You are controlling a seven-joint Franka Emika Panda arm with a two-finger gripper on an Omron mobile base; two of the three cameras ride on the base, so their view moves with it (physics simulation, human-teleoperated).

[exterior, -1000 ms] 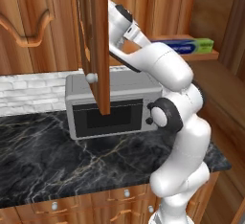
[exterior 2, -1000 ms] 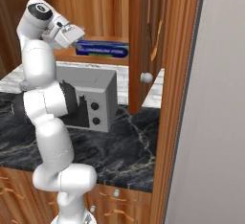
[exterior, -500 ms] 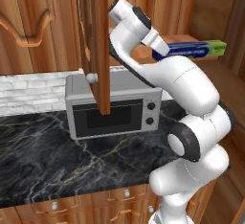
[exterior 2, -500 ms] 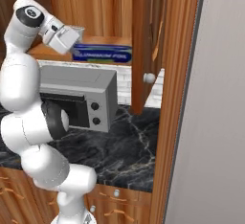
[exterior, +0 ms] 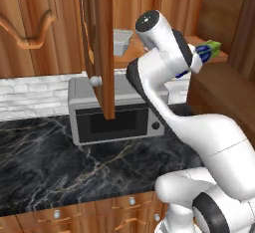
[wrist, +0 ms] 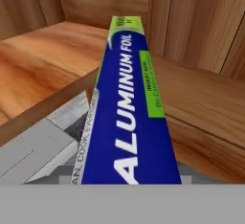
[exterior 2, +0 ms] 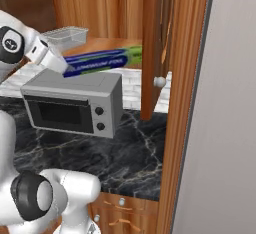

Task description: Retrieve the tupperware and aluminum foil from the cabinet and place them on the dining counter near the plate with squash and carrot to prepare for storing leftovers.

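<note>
Aluminum foil lies as a long dark-blue carton with white lettering and a green end, stretching away from the hand camera and over the front edge of the wooden shelf of the cabinet. In the right base view the carton runs lengthwise from the robot's hand toward the open right plank door, above the top of the grey microwave. In the left base view only its far blue and green end shows past the arm, above the shelf.

Gripper: the white hand meets the near end of the carton in the right base view. The finger tips are not visible in any view, so whether the jaws are wide, narrow or clamped on the carton cannot be told. The carton's near end sits right against the hand camera, centred in its view.

Tupperware: a translucent grey-white tub with a rim, resting on the same shelf, behind the foil carton and apart from it. In the left base view the tub shows just beside the edge of the open left door.

Doors: two stand open, the left one edge-on in the left base view and the right one in the right base view, each with a round white knob near the lower end.

Microwave: rests on the black marble-veined counter directly beneath the open cabinet, door shut, two knobs on its right side.
</note>
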